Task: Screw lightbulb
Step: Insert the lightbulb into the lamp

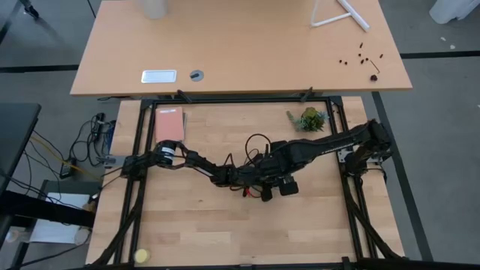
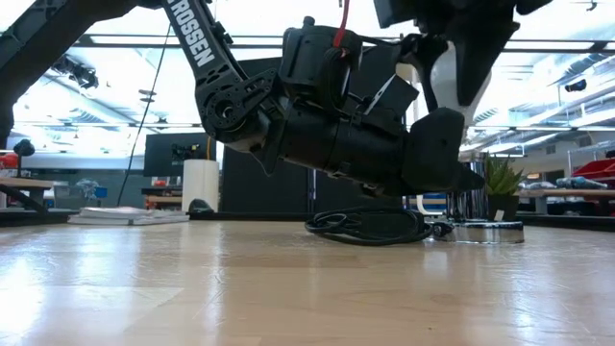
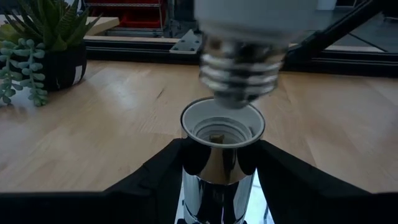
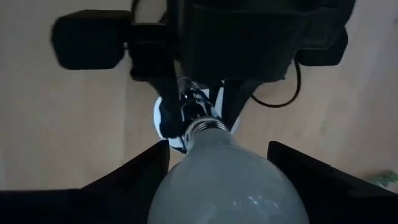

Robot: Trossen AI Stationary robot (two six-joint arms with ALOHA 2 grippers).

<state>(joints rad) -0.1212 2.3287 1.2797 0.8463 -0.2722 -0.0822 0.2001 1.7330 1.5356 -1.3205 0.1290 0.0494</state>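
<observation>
The white lightbulb (image 4: 227,186) is in my right gripper (image 4: 217,149), its greyish screw base (image 3: 242,68) pointing down just above the mouth (image 3: 222,124) of the chrome socket (image 3: 221,168). My left gripper (image 3: 221,152) is shut on the socket. The socket stands upright, mouth up. In the low view its silvery disc (image 2: 485,231) rests on the table with the black cord (image 2: 365,226) coiled beside it. Both grippers meet mid-table in the high view, the left (image 1: 251,178) and the right (image 1: 279,182). My left gripper pinches the socket's chrome barrel (image 3: 194,171) between its two fingers, just below the mouth. The fingers lie across the barrel. The socket stands upright in the hold. My right gripper pinches the bulb's glass globe (image 4: 171,183) at its wide part between its two fingers, from above, pointing down. The bulb is lifted clear, screw base down.
A small potted plant (image 1: 307,118) stands at the far right of the work table. A pink book (image 1: 169,124) lies at the far left, and a yellow ball (image 1: 141,256) by the near left edge. Dark frame rails (image 1: 341,135) border the table.
</observation>
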